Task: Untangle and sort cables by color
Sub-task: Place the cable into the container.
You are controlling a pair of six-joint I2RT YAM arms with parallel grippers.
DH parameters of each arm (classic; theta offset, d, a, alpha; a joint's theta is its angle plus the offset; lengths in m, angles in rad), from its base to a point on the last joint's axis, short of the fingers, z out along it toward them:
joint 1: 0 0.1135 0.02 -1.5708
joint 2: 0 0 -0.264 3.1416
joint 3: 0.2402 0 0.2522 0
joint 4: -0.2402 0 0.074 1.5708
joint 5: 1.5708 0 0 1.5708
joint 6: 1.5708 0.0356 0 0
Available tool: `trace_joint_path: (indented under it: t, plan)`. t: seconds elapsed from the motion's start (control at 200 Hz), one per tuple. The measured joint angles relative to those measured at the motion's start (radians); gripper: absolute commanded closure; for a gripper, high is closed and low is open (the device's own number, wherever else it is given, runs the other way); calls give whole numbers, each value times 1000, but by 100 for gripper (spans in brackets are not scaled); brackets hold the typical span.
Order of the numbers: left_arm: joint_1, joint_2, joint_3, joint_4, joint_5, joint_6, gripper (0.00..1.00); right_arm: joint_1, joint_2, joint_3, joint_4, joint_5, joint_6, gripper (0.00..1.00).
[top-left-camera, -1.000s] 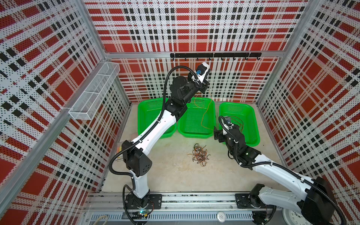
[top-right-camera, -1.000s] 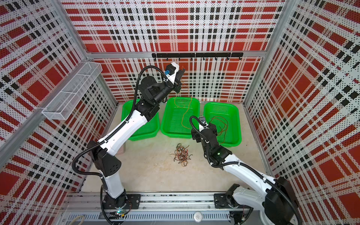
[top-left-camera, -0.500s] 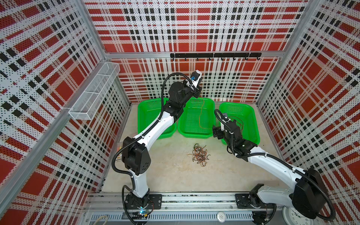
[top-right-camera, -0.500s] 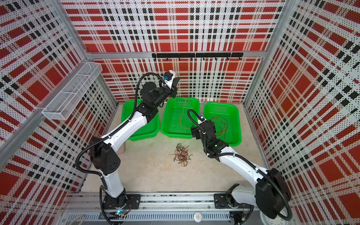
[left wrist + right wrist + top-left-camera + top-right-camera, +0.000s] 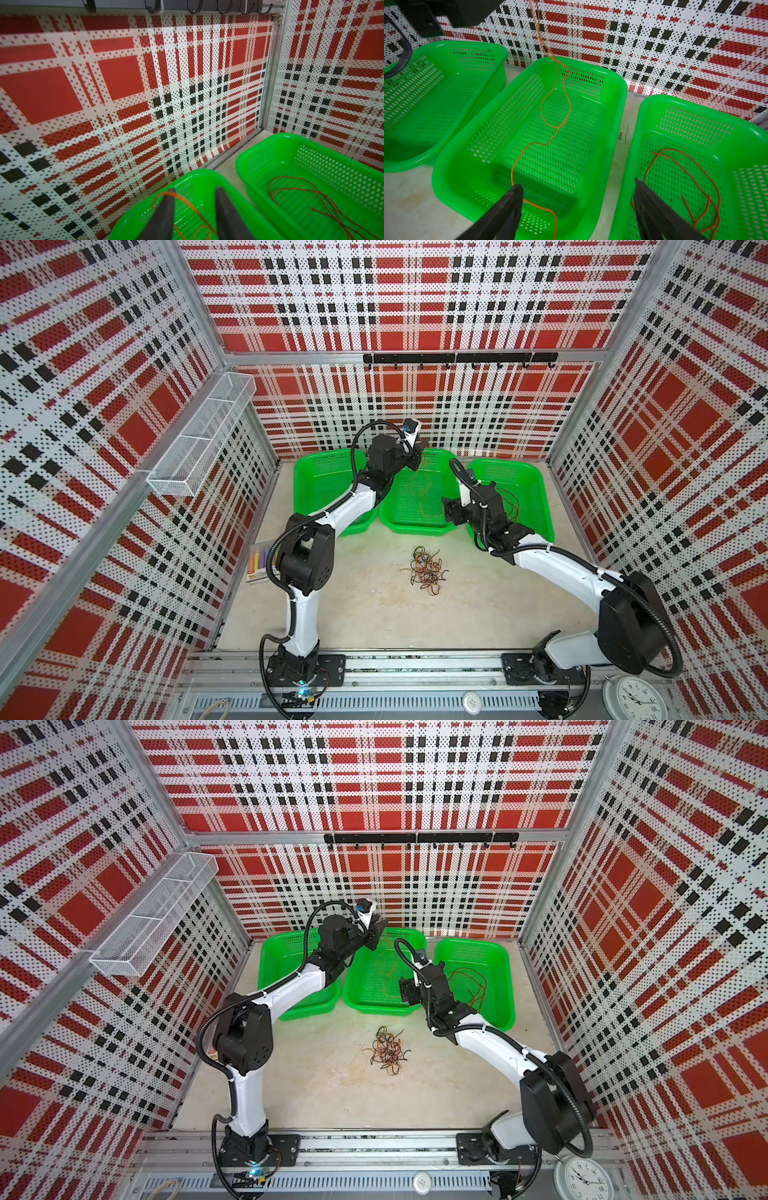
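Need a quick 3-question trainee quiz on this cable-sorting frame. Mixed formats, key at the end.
1. True or false: the tangled cable pile lies inside one of the baskets.
2. Pick one. The jaws of the left gripper are: A) shut on a cable; B) apart, with the orange cable draped over one; C) out of view.
3. Fill in, by the robot's own sides: the reddish cables lie in the ___ basket.

Key: 1 false, it lies on the table. 2 B. 3 right basket.
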Motion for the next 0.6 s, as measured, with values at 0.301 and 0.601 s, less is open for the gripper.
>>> trace_joint_path:
  t: [0.301,0.601]
  plan:
    - [11,-52,-74,29,13,-6,7,-61,88,68,6,-85,36,16]
    - [37,-54,-20,-106,78,24,8,-113,149,151,6,-154,44,16]
